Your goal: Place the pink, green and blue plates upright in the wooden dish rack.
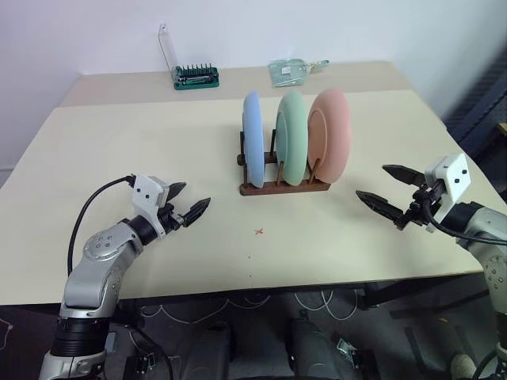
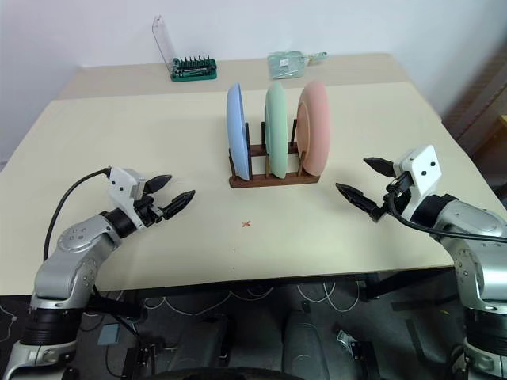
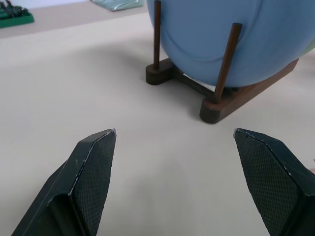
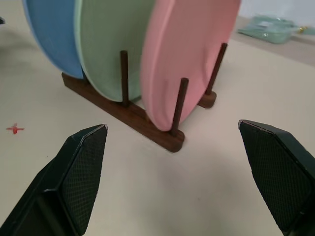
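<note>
With the pink plate [image 1: 331,134], green plate [image 1: 291,138] and blue plate [image 1: 253,139] upright in the wooden dish rack [image 1: 283,187] mid-desk, toward its far edge, we judge placing finished; left gripper [image 1: 191,207] and right gripper [image 1: 390,192] stand spread, empty. Nothing remains beyond withdrawal.

beige table [image 1: 119,150], wooden dish rack [image 1: 281,187], green bit box [image 1: 196,77], clear packet [image 1: 291,71]

Bright, even light from above; soft shadows beneath the wooden dish rack [image 1: 283,187]; pictures sharp, without glare.
</note>
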Action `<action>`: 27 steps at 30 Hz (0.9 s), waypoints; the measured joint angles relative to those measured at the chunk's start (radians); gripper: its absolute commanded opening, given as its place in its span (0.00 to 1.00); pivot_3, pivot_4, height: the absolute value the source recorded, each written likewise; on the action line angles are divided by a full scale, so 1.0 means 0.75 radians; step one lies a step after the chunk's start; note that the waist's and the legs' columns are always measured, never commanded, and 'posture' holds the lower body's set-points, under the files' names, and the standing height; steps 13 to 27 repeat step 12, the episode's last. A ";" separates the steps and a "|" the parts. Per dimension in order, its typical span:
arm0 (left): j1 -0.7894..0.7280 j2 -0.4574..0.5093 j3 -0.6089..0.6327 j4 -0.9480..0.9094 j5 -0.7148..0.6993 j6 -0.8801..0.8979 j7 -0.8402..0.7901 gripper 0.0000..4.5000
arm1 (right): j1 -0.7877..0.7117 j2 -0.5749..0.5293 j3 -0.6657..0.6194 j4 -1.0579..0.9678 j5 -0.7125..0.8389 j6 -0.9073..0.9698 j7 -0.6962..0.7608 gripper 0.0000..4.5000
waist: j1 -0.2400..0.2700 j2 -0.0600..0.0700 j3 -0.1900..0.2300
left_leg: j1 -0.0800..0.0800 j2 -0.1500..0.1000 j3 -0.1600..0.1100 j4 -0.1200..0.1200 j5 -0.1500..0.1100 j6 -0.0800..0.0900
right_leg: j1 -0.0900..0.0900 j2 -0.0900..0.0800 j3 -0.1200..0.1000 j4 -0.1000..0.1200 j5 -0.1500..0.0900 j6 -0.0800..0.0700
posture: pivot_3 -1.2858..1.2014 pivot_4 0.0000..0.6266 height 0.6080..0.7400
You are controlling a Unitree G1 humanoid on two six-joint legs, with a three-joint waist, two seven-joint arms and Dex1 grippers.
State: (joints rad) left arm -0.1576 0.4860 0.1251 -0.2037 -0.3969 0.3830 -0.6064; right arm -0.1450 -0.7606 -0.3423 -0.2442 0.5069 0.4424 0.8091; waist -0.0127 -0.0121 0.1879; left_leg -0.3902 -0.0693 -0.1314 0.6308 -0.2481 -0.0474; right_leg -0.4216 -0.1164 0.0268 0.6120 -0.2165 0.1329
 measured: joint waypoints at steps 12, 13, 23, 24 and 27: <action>0.117 -0.020 0.040 -0.017 0.024 -0.039 0.074 0.88 | -0.108 0.107 0.175 0.257 -0.134 -0.205 0.018 0.96 | 0.002 -0.002 -0.001 | 0.000 -0.001 -0.001 0.000 0.000 0.000 | 0.000 -0.001 0.000 0.000 0.000 0.000 | 0.52 0.24 1.00; 0.117 -0.020 0.040 -0.017 0.024 -0.039 0.074 0.88 | -0.108 0.107 0.175 0.257 -0.134 -0.205 0.018 0.96 | 0.002 -0.002 -0.001 | 0.000 -0.001 -0.001 0.000 0.000 0.000 | 0.000 -0.001 0.000 0.000 0.000 0.000 | 0.52 0.24 1.00; 0.117 -0.020 0.040 -0.017 0.024 -0.039 0.074 0.88 | -0.108 0.107 0.175 0.257 -0.134 -0.205 0.018 0.96 | 0.002 -0.002 -0.001 | 0.000 -0.001 -0.001 0.000 0.000 0.000 | 0.000 -0.001 0.000 0.000 0.000 0.000 | 0.52 0.24 1.00; 0.117 -0.020 0.040 -0.017 0.024 -0.039 0.074 0.88 | -0.108 0.107 0.175 0.257 -0.134 -0.205 0.018 0.96 | 0.002 -0.002 -0.001 | 0.000 -0.001 -0.001 0.000 0.000 0.000 | 0.000 -0.001 0.000 0.000 0.000 0.000 | 0.52 0.24 1.00; 0.117 -0.020 0.040 -0.017 0.024 -0.039 0.074 0.88 | -0.108 0.107 0.175 0.257 -0.134 -0.205 0.018 0.96 | 0.002 -0.002 -0.001 | 0.000 -0.001 -0.001 0.000 0.000 0.000 | 0.000 -0.001 0.000 0.000 0.000 0.000 | 0.52 0.24 1.00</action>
